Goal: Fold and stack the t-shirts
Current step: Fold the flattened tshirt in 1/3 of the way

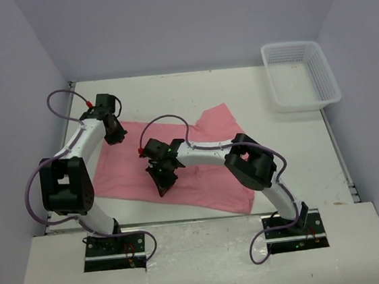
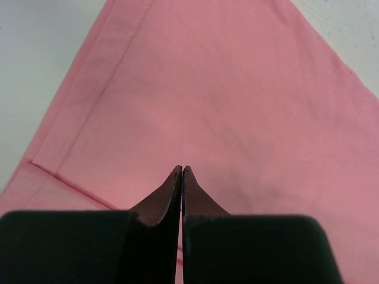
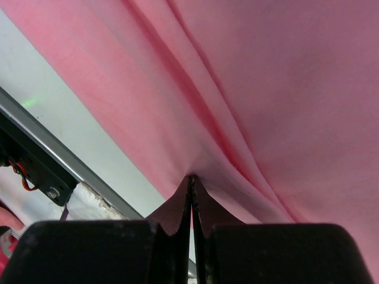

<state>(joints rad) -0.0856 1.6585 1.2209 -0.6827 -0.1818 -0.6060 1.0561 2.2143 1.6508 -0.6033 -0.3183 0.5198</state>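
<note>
One salmon-pink t-shirt (image 1: 200, 175) lies spread across the middle of the white table (image 1: 292, 151). My left gripper (image 1: 115, 135) is at the shirt's far left corner. In the left wrist view its jaws (image 2: 182, 170) are shut over smooth pink fabric (image 2: 225, 89), beside a hem, and no cloth puckers at the tips. My right gripper (image 1: 161, 185) is over the shirt's middle, towards the near edge. In the right wrist view it (image 3: 190, 177) is shut on a pinch of the shirt (image 3: 284, 89), and creases run up from the tips.
A white mesh basket (image 1: 301, 103) stands at the far right corner. Grey walls close in the table's back and sides. The table's near edge rail (image 3: 35, 130) shows just below the right gripper's pinch.
</note>
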